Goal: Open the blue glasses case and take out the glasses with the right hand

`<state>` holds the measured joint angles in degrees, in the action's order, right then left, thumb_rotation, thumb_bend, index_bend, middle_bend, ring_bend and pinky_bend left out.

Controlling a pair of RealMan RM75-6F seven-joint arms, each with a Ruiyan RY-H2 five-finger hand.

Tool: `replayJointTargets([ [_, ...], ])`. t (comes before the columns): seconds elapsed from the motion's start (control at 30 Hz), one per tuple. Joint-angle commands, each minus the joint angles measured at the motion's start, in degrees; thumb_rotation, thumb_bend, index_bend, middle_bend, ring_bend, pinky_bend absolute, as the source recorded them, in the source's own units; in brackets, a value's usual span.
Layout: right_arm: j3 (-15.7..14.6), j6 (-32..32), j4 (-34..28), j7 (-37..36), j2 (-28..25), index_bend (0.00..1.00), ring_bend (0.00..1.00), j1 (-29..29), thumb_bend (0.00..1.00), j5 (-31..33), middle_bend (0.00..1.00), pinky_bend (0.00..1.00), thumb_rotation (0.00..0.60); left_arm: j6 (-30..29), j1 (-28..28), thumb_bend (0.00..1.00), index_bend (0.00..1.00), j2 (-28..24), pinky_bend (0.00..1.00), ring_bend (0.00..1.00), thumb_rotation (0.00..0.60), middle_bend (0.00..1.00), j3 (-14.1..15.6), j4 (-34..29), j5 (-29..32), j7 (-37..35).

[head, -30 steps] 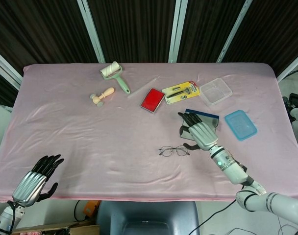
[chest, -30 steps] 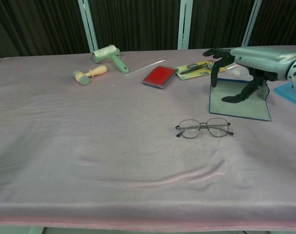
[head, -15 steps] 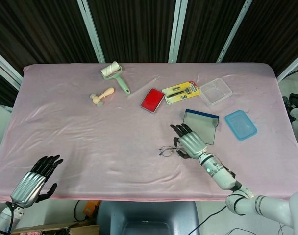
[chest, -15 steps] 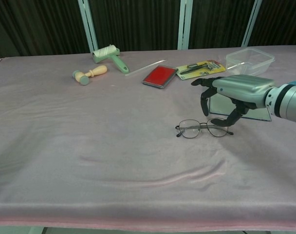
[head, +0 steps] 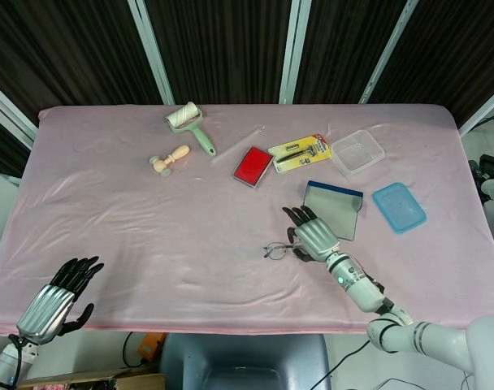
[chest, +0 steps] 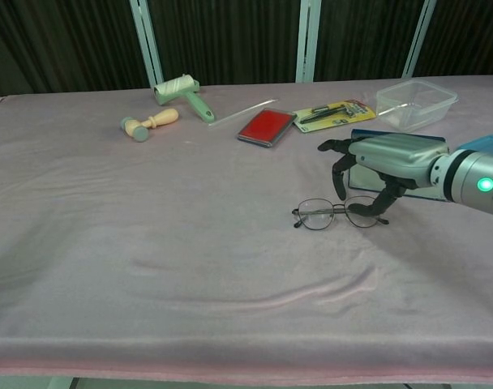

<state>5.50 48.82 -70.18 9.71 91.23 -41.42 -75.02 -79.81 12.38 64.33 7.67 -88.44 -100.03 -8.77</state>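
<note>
The blue glasses case [head: 333,208] lies open on the pink cloth, its grey inside facing up; in the chest view its blue edge [chest: 370,133] shows behind my right hand. The thin-framed glasses [head: 275,251] [chest: 334,215] lie flat on the cloth, left of and nearer than the case. My right hand [head: 309,233] [chest: 381,157] hangs palm-down over their right lens, fingers apart and curled downward, thumb tip at the rim. It covers that half in the head view. My left hand [head: 54,304] rests off the near left table edge, holding nothing.
At the back lie a lint roller [head: 188,123], a small wooden stamp [head: 171,158], a red pad [head: 253,166], a yellow carded tool [head: 299,153] and a clear box [head: 357,151]. A blue lid [head: 398,206] sits right of the case.
My right hand left the case, moved toward me and to the left, and came down over the glasses' right lens. The glasses and the left hand stayed put.
</note>
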Motion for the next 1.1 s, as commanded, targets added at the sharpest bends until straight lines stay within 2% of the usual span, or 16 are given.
replayJointTargets([
  [0.03,0.04,0.00,0.24,-0.02,0.38,0.64,0.00,-0.06,0.51,-0.02,0.01,0.00,0.600,-0.10,-0.03,0.45,0.00,-0.03,0.00,0.00,0.600,0.00,0.01,0.01,-0.06,-0.03],
  [1.1,0.65,-0.64,2.11,1.00,2.94,0.68,0.00,-0.54,0.53,1.00,0.04,0.00,0.600,-0.99,-0.37,0.45,0.00,-0.30,0.00,0.00,0.600,0.00,0.01,0.27,-0.41,-0.57],
])
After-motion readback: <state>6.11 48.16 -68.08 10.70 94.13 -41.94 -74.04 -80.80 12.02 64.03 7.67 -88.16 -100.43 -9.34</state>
